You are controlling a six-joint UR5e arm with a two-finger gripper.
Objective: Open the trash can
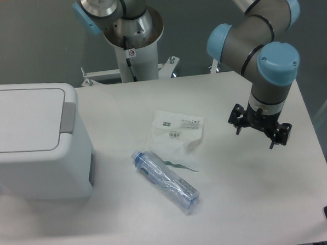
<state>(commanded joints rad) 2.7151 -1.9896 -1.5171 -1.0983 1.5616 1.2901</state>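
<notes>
Clear plastic bottle (165, 181) lying beside a flat white plastic bag (175, 137) on the white table (255, 194).

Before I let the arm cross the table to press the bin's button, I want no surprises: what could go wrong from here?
1. The clear plastic bottle and white plastic bag lie between the gripper and the large white boxy trash can; a low sweep could knock them.
2. The grey push-button strip is narrow; a miss lands on the lid.
3. A sideways push might slide the bin.
</notes>
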